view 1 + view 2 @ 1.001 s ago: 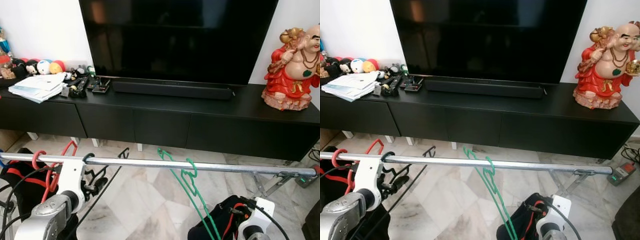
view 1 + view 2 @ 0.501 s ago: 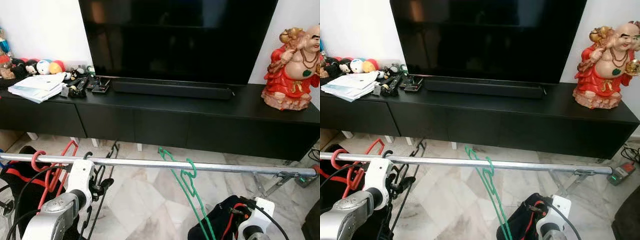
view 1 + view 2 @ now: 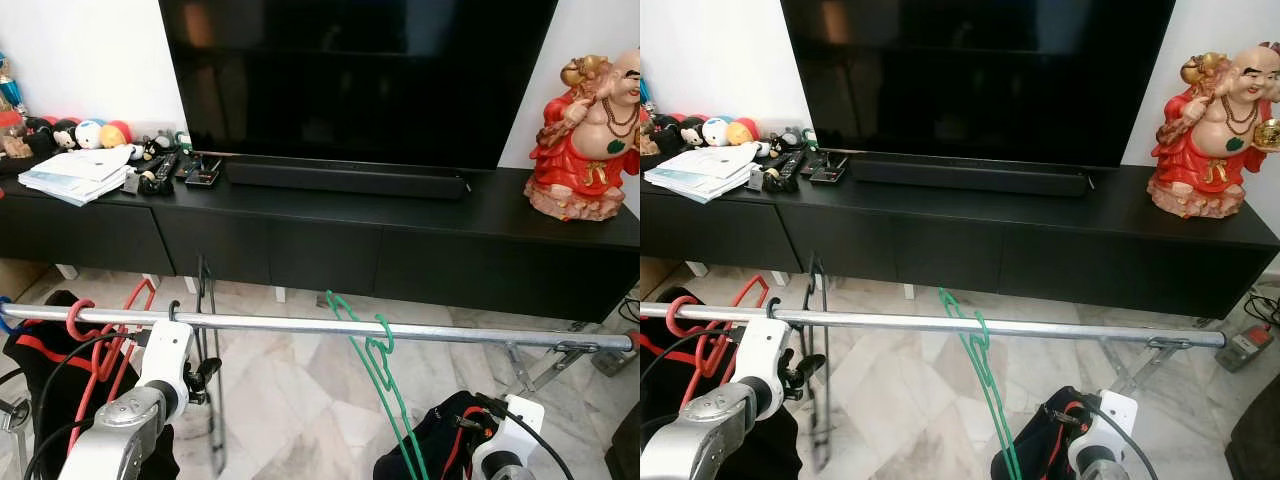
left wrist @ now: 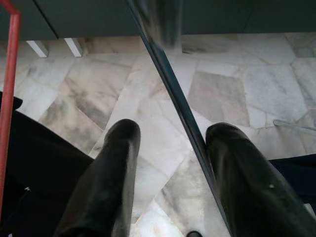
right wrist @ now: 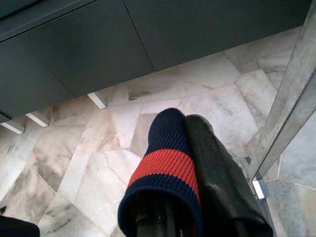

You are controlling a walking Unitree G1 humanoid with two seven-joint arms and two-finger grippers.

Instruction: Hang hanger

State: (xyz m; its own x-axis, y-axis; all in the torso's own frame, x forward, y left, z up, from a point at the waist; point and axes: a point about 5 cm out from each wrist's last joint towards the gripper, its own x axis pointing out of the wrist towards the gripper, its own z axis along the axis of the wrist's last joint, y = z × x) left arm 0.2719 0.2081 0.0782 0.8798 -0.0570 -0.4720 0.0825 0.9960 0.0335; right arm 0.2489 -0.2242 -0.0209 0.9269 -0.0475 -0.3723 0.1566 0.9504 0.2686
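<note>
At lower left, the left gripper [image 4: 170,177], fingers spread, straddles the black hanger [image 3: 207,330], which could swing off the rail [image 3: 400,329].

The left arm [image 3: 120,430] rises from seven o'clock in the head views, its white wrist uppermost. The left gripper [image 4: 173,173] has its two black fingers [image 4: 111,182] spread apart. The right arm [image 3: 505,450] sits low at five o'clock; the right gripper [image 5: 185,163] has its fingers pressed together, one wearing a navy-and-red knitted sleeve.
</note>
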